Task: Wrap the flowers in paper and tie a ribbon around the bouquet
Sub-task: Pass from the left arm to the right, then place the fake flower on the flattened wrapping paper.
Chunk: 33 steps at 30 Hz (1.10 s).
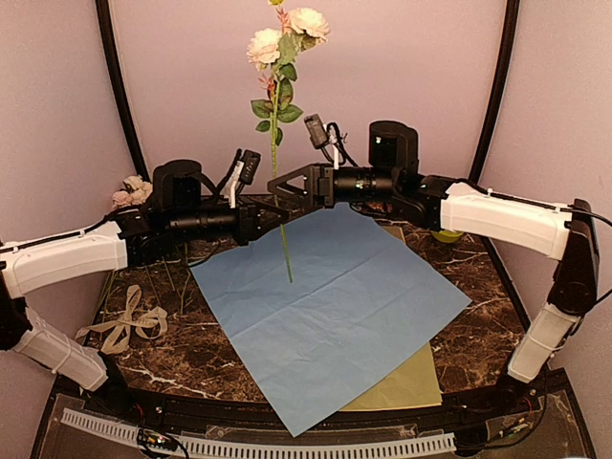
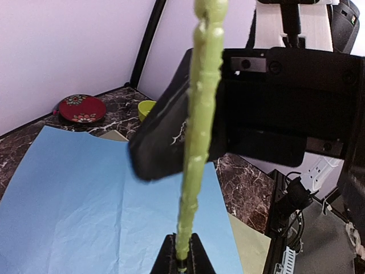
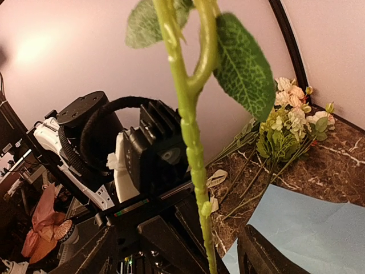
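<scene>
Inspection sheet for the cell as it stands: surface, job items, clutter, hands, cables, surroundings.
Surface: dark marble table.
Job's things: blue paper flat mid-table; rose stem upright above it; spare flowers and ribbon at the left.
Clutter: yellow-green sheet under the paper; red plate and yellow cup at the far right.
Hands: left hand shut on the stem; right hand open around it, just above.
Cables: black leads loop at both wrist cameras.
Surroundings: pale backdrop, black frame poles.

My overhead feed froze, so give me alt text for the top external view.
The left gripper holds a long-stemmed rose upright over the light blue paper, while the open right gripper straddles its stem just above. A cream ribbon lies on the marble table at left.
</scene>
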Each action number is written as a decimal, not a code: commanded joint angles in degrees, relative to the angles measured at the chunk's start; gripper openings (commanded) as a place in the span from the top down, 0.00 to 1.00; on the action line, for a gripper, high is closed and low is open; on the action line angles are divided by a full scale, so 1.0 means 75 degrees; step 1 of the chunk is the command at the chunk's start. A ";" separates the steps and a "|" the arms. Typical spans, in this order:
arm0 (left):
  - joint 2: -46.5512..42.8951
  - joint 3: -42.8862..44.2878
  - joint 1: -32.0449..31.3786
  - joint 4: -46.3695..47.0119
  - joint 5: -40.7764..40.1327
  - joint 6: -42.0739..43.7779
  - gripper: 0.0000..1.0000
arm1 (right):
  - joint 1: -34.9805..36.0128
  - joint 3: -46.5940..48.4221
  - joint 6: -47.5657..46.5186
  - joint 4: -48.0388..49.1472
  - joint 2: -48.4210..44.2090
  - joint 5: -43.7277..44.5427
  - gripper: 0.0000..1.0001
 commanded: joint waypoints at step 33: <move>0.0451 -0.0368 0.0929 -0.2350 -0.2404 -0.1485 0.33 | -0.1244 -0.0774 0.1840 -0.2031 0.1826 0.0366 1.00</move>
